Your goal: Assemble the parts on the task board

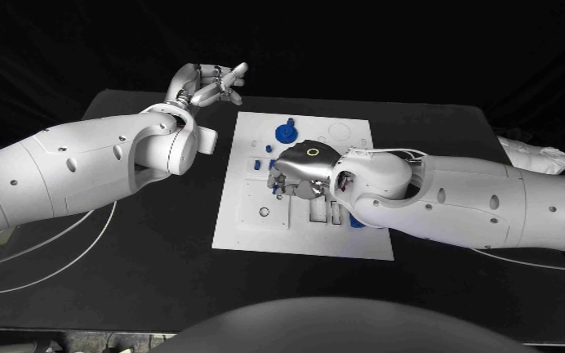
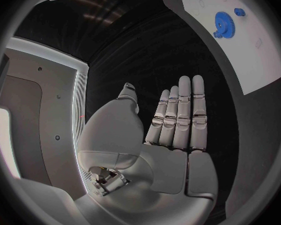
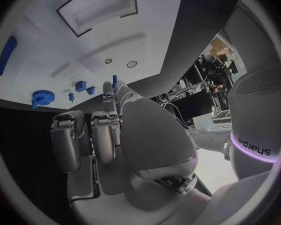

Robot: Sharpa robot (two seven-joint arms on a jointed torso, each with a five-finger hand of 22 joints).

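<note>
The white task board point(image 1: 306, 239) lies in the middle of the black table. My right hand point(image 1: 300, 173) hovers low over its centre with the fingers curled in. In the right wrist view that hand point(image 3: 109, 130) pinches a small blue peg point(image 3: 114, 79) at its fingertips, just above the board point(image 3: 65, 45). A blue gear point(image 1: 286, 133) point(image 3: 42, 97) stands near the board's far edge, with small blue pieces point(image 1: 257, 163) point(image 3: 81, 86) beside it. My left hand point(image 1: 212, 83) is raised off the board's far left corner, its fingers point(image 2: 178, 120) straight and holding nothing.
A long blue piece point(image 1: 356, 221) point(image 3: 6, 55) lies on the board by my right forearm. Rectangular recesses point(image 1: 320, 210) point(image 3: 97, 7) are cut into the board. White cables point(image 1: 71, 247) trail over the table on the left. A pale bundle point(image 1: 530, 155) sits at the far right.
</note>
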